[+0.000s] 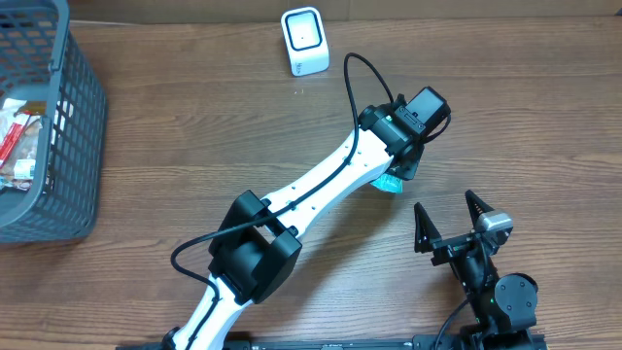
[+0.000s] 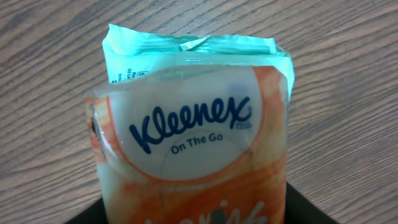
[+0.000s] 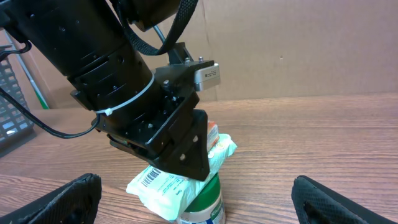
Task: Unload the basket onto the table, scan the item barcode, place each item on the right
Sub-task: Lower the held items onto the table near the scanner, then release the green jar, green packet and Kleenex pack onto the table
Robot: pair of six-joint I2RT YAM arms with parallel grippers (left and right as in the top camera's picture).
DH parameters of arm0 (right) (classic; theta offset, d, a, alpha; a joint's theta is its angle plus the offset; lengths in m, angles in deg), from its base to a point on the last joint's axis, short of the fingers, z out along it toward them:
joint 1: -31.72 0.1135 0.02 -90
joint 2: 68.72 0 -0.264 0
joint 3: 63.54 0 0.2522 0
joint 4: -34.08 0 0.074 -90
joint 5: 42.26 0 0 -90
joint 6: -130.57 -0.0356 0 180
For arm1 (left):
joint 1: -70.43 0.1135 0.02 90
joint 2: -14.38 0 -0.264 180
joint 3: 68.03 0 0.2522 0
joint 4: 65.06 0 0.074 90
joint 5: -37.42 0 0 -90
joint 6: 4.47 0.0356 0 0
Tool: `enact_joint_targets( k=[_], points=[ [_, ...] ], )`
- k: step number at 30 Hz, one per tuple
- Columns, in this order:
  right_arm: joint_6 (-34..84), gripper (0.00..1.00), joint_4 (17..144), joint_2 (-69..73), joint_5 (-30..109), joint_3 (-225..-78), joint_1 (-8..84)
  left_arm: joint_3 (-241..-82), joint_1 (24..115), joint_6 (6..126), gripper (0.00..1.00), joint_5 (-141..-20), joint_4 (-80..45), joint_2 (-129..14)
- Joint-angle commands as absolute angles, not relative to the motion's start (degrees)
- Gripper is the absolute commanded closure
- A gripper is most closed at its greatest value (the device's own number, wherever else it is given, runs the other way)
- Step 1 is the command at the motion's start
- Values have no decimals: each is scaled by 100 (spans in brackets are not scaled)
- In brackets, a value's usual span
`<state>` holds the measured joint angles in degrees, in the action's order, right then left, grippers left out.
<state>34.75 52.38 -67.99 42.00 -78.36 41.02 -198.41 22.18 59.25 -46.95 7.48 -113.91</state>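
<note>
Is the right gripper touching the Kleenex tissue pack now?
Apart. The overhead view shows a strip of bare table between the open right gripper and the tissue pack.

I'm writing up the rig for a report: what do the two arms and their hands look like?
The left arm has white links with chunky black joint housings and a black cable looping alongside; a white cable tie rings its wrist. The right hand has two tapered black fingers and a silver block.

Materials and finish
Glossy, crinkled plastic film on tissue pack (image 2: 193,143); matt wood-grain tabletop (image 2: 50,50); grey plastic-mesh basket (image 1: 83,107).
</note>
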Motion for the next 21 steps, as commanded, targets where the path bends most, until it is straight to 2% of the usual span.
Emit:
enact_joint_targets(
  k=[1, 14, 21],
  points=[
    [3457, 0, 5216, -6832, 4206, -7777, 4074, -19817, 2240, 5984, 53, -4667, 729, -11260],
    [3457, 0, 5216, -6832, 4206, -7777, 4074, -19865, 2323, 5984, 53, -4660, 853, -10666],
    [3457, 0, 5216, -6832, 4206, -7777, 4074, -19865, 2677, 5982, 52, -4584, 1386, -10196]
  ],
)
